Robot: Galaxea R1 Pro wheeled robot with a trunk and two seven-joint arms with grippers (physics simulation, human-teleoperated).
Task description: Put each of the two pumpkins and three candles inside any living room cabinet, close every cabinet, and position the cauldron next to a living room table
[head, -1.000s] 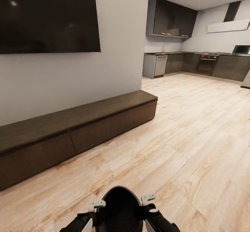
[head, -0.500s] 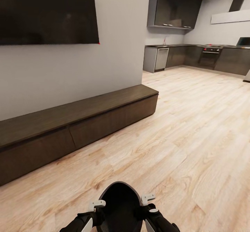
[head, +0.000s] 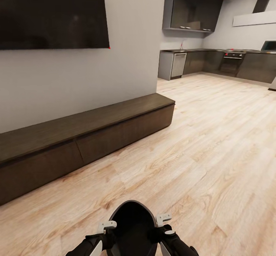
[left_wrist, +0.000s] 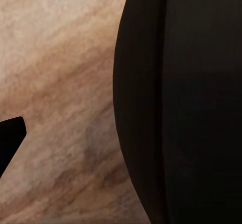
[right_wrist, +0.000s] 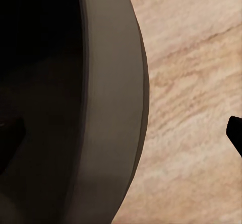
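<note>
Cauldron [head: 132, 225] at bottom centre of head view, carried between both arms above wood floor [head: 214, 141]. Left end effector [head: 105, 226] at its left flank, right end effector [head: 164, 220] at right; whether jaws pinch rim or stand spread, cannot tell. Cabinet [head: 84, 141] along wall at left, drawers closed, TV [head: 50, 14] above. Kitchen [head: 214, 62] upper right. View unchanged from half second ago.

Wrist views: cauldron wall [left_wrist: 186, 103], rim [right_wrist: 108, 108] close up over floor.

Arms: both reach forward and low at the head view's bottom edge, elbows tucked in, black-sleeved
Left gripper [head: 106, 225]: white-tipped, pressed to the cauldron's [head: 132, 225] left flank; grip state unclear
Right gripper [head: 163, 220]: white-tipped, against the pot's right rim; grip state unclear
</note>
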